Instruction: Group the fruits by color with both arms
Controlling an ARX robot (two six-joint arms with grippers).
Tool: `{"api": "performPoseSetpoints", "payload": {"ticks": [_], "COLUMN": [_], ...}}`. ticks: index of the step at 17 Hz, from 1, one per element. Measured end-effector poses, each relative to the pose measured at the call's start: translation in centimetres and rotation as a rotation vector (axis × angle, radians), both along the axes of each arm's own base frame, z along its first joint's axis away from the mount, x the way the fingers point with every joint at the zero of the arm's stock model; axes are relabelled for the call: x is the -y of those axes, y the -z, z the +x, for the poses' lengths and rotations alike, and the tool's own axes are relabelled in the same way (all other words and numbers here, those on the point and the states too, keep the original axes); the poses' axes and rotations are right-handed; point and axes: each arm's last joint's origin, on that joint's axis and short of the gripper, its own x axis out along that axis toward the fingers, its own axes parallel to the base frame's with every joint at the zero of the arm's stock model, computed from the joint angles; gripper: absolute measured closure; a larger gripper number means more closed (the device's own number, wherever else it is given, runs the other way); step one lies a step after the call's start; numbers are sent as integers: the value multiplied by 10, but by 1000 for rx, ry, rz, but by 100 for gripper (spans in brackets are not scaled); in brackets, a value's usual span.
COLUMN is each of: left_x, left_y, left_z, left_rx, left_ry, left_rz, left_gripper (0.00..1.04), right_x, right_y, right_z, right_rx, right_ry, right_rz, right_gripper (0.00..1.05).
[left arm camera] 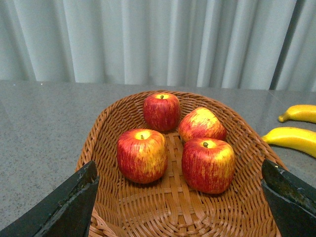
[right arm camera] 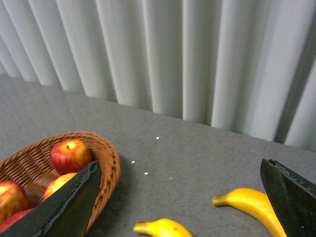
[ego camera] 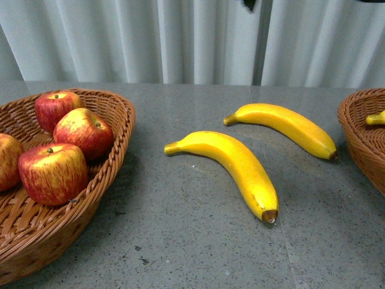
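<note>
On the grey table (ego camera: 198, 259), the near banana (ego camera: 234, 162) and the far banana (ego camera: 283, 123) lie close between the left basket (ego camera: 123, 120), holding apples (ego camera: 53, 173), and the right basket (ego camera: 361, 144). The left gripper (left arm camera: 178, 165) and the right gripper (right arm camera: 180, 164) are wide open, holding nothing. A smooth, bent banana might slip from the jaws or knock the other away

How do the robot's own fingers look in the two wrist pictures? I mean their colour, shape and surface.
Only the fingers show. The left fingers are black, flat, wedge-shaped pieces that narrow toward an angled tip, with a dull, slightly scuffed grey sheen. The right fingers look the same: black, matte and tapered. No cables, markings or red sections can be made out on them.
</note>
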Motion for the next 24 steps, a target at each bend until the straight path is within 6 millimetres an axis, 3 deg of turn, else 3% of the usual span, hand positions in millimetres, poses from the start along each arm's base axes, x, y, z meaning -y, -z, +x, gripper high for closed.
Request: {"api": "performPoseSetpoints", "payload": {"ticks": [3,7,14,24], "left_x": [0,0,0,0], "left_y": [0,0,0,0], "left_z": [0,0,0,0], "left_rx": [0,0,0,0], "left_ry": [0,0,0,0], "left_rz": [0,0,0,0], "left_gripper": [7,7,7,7], "right_x": [-37,-48,-29,-18], "right_y": [16,37,87,111], "right_z": [18,34,54,59], "right_rx": [-117,-233,-464,-553], "right_ry": [-56,-42,16,37], "right_rz": [-130,-266,-410,-455], "right_gripper": [7,7,7,7]}}
